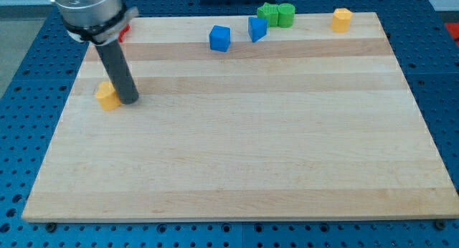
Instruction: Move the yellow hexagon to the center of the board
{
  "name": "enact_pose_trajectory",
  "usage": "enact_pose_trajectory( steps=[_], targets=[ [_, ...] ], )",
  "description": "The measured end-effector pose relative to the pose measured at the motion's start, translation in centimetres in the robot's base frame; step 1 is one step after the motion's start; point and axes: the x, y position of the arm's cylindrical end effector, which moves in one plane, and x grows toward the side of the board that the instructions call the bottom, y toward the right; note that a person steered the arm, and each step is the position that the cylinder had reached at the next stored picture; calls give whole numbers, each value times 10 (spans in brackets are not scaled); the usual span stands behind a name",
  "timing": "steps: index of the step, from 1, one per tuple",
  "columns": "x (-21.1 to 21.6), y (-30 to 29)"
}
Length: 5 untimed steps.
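While the rod stands at the board's left side, the camera view reads as follows.
Tip: my tip [130, 100] rests on the wooden board [237, 162], touching or just beside the right flank of a yellow block — contact cannot be confirmed.
Pincer: none fitted, only the straight dark rod, so nothing is grasped.
Yellow heart-shaped block [107, 95]: near the left edge, well left of the board's middle.
Second yellow block [341, 19]: far right corner — the hexagon.
Blue cube [220, 38]: far edge, middle.
Blue block [257, 29]: just right of the cube.
Green blocks [277, 14]: two touching, far edge.
Red block [124, 31]: far left, mostly hidden behind the arm.
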Motion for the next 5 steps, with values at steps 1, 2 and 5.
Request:
enact_pose_trajectory(
  steps=[1, 2, 5],
  targets=[
    [-6, -10],
    [-6, -4],
    [-3, 192]
  ],
)
